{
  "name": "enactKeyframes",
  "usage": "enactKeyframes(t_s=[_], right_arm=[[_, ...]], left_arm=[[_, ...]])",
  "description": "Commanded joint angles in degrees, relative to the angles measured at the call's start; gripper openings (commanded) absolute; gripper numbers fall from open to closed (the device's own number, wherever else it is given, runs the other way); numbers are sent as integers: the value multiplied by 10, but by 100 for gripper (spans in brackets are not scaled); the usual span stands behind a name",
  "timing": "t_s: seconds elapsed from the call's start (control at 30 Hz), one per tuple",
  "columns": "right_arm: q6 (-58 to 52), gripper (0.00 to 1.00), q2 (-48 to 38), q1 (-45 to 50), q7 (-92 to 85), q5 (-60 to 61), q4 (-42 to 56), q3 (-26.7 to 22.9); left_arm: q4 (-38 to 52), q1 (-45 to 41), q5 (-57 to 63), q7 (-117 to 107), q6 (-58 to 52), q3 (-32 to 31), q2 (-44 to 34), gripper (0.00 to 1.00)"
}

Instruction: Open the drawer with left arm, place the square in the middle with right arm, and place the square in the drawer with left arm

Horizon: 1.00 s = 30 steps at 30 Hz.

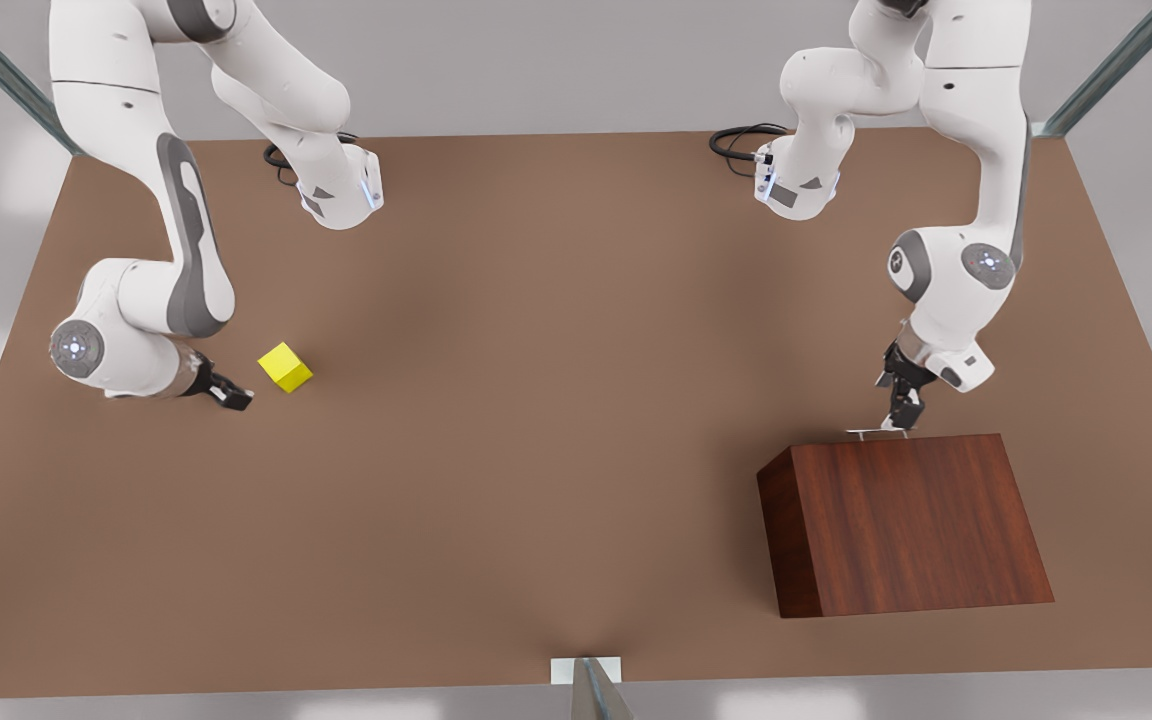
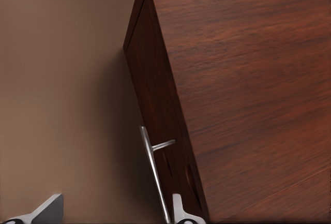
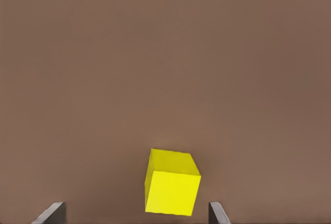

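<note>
The dark wood cabinet (image 1: 916, 520) stands at the front view's right, its drawer (image 2: 155, 89) pushed in. My left gripper (image 1: 901, 415) hangs at the cabinet's far face, right over the silver bar handle (image 1: 876, 433). In the left wrist view the left gripper (image 2: 116, 214) is open, and the handle (image 2: 153, 169) lies between the fingertips, close to one of them (image 2: 178, 208). The yellow square (image 1: 285, 367) rests on the table at the front view's left. My right gripper (image 1: 226, 392) is low beside it and open (image 3: 134, 216); the square (image 3: 172, 182) sits just ahead of its fingertips.
The brown tabletop (image 1: 556, 400) stretches wide between the square and the cabinet. Both arm bases stand at the far edge, with black cables (image 1: 741, 140) coiled beside them. A metal post (image 1: 596, 690) rises at the near edge.
</note>
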Motion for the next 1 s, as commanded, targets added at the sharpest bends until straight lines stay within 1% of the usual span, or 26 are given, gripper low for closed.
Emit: enactKeyframes(t_s=[0.0, 0.03, 0.07, 0.1, 0.23, 0.33, 0.5, 0.67, 0.83, 0.9, 0.97], right_arm=[[27, 100, -5, 0, 13, 0, -17, 0], [62, 100, -6, -1, 55, 0, -45, 0], [73, 100, -1, 0, 86, 0, -56, 0], [113, 100, 1, -8, 93, 0, -79, 0], [148, 100, 39, -37, 93, 0, -85, 0], [145, 100, 43, -36, 110, 0, -89, 0], [150, 100, 38, -37, 59, -4, -114, 0], [152, 100, 39, -35, 58, -4, -120, 0], [173, 100, 56, -29, 61, -4, -125, 0], [175, 100, 51, -30, 61, -4, -137, 0], [200, 100, 49, -30, 61, -4, -157, 0]], left_arm=[[0, 2, 0, 0, 0, 0, -1, 100], [1, 2, 0, 0, 3, 0, 0, 100], [1, 2, 0, 0, 11, 0, 8, 100], [1, 2, 0, 0, 25, 0, 14, 100], [2, 2, 0, 0, 27, 0, 20, 100], [1, 1, 0, 0, 26, 0, 21, 100], [0, -5, 0, 0, 19, 0, 22, 100], [-1, -5, 0, 0, 19, 0, 28, 100], [0, -5, 0, 0, 24, 0, 28, 100], [-1, -5, 0, 0, 20, 0, 28, 100], [-9, -5, 0, 0, 18, 1, 25, 100]])
